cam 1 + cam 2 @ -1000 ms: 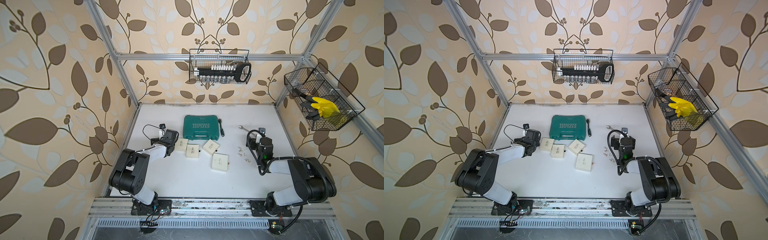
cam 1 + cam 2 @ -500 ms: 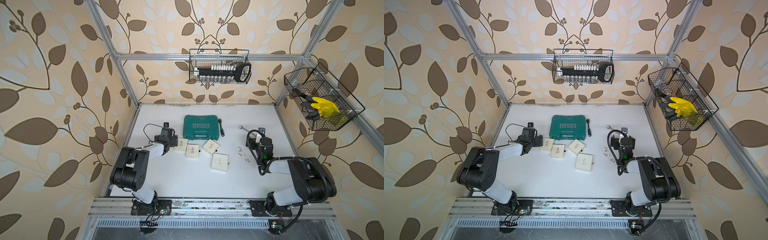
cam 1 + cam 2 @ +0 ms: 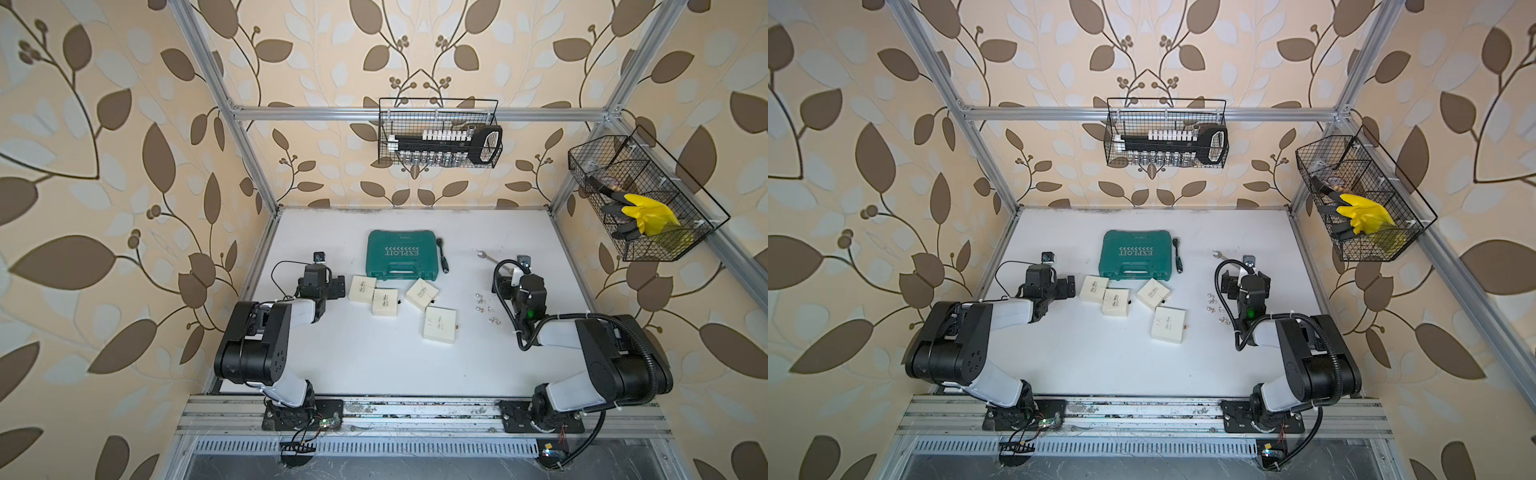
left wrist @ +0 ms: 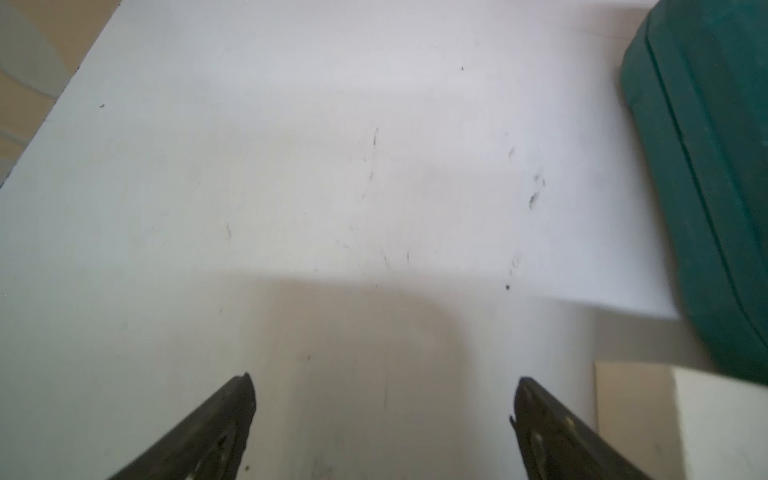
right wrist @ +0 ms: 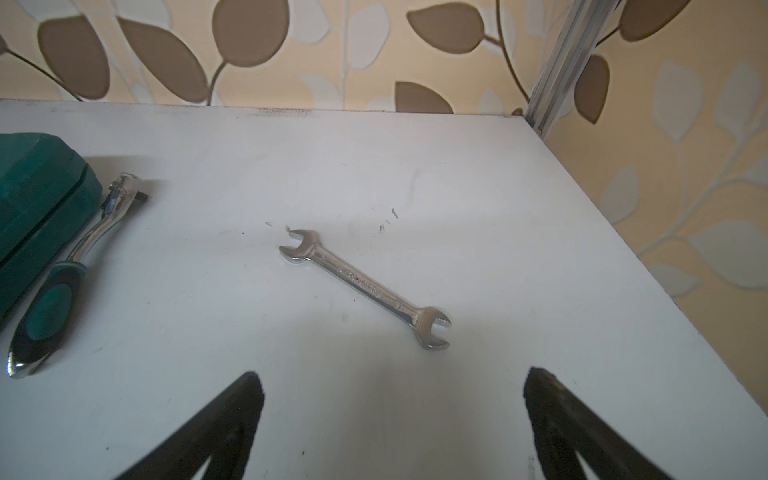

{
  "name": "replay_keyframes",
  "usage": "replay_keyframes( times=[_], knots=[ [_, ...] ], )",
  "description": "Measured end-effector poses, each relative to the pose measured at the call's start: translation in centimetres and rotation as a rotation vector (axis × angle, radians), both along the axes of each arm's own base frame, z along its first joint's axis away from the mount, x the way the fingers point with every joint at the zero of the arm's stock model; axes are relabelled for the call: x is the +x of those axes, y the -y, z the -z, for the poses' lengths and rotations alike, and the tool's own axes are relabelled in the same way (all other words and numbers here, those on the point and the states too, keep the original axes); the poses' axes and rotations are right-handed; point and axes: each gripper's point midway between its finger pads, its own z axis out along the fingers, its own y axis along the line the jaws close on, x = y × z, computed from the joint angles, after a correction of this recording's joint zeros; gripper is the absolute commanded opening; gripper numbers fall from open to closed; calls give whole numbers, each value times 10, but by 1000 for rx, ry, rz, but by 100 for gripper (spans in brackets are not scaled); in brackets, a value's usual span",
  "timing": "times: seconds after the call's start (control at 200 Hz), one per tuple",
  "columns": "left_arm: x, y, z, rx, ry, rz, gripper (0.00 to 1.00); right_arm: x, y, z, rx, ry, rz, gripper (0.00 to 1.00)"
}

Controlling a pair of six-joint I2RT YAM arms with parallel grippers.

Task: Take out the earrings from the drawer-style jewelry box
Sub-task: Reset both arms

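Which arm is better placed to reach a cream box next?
Left, likely: the left end effector, open, has a cream box right beside it. The right end effector, also open, faces the wrench, farther away.

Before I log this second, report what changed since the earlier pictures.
The left arm drew its elbow slightly toward the left wall and its wrist turned; the left end effector is open beside the leftmost cream box. Nothing was gripped or released. Right end effector, earrings, other boxes, wrench and green case stayed put.
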Motion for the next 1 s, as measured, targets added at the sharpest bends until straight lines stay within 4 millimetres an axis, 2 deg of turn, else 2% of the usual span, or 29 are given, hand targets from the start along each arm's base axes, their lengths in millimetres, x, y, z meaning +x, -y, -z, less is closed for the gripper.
replay_keyframes(
  times=[0.145,0.39,0.645,0.86,1.0],
  knots=[
    [-12,0,5,-3,46,4,99,0,0,0,0,0,0,100],
    [-1,1,-12,-6,133,4,99,0,1,0,0,0,2,100],
    [0,1,-14,-7,144,3,99,0,0,0,3,0,-3,100],
    [-11,-19,-15,12,182,-117,99,0,0,0,4,0,-6,100],
    [-7,-19,-17,15,179,-117,99,0,0,0,4,0,-7,100]
  ],
)
